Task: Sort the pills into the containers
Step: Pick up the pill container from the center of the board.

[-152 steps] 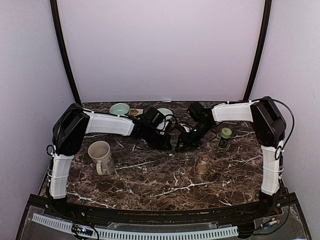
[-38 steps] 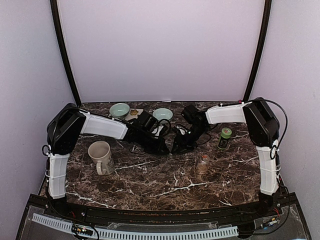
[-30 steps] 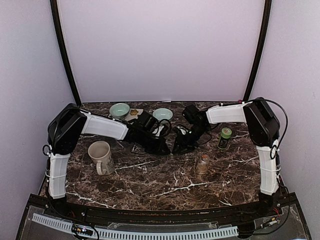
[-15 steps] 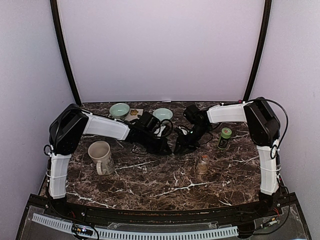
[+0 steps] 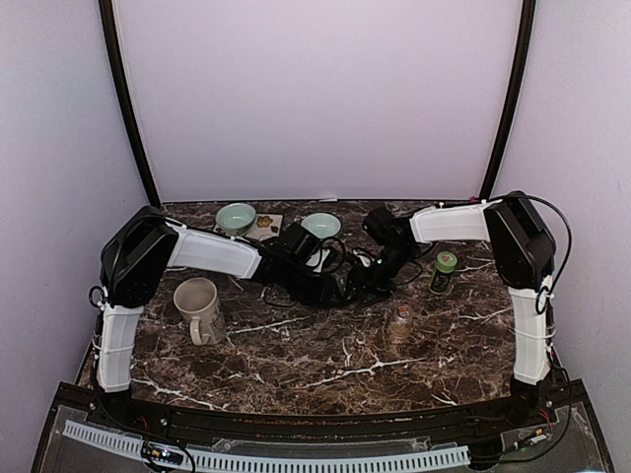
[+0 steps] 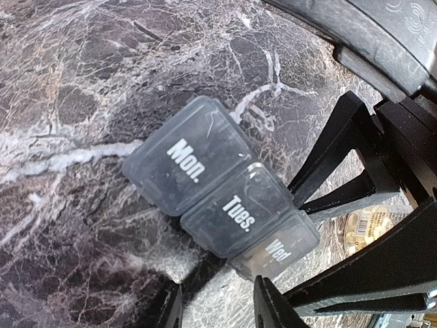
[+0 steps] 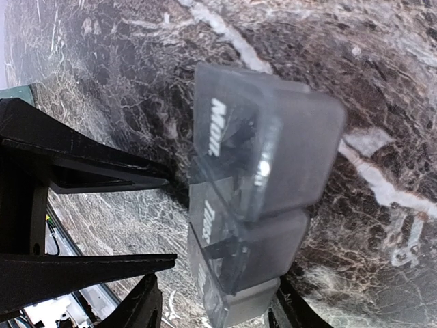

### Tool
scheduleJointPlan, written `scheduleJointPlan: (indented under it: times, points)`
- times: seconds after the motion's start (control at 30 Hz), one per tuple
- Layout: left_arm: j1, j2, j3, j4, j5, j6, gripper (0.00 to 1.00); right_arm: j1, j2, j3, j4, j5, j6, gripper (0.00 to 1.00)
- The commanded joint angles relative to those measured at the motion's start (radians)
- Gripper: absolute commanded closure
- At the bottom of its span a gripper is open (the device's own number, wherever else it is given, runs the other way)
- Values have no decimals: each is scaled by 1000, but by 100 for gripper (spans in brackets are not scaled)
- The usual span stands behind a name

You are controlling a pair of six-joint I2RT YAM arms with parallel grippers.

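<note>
Spreading left fingers (image 6: 273,311) and right fingers (image 7: 143,311) wider, getting ready to grip the shut pill box (image 6: 218,198) between them, lids needing opening.

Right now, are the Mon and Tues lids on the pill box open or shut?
Shut: the Mon lid and Tues lid lie flat and flush on the pill box; neither is lifted.

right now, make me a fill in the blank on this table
The pill box lids read Mon., Tues. and ____. The mug stands on the table's ____ side. The bottle farther back has a ____ cap. Missing: Wed; left; green.
</note>
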Motion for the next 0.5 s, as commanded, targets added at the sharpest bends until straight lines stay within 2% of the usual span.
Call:
scheduleJointPlan:
  times: [0.0,0.2,0.47]
  points:
    - [-31,9,-11,-68,4,8,60,9,5,-33,54,51,6,48]
    - [-28,3,-6,-58,6,4,60,3,19,-29,62,49,5,50]
    - [-28,13,-43,-17,31,-17,60,4,47,-26,90,35,30,61]
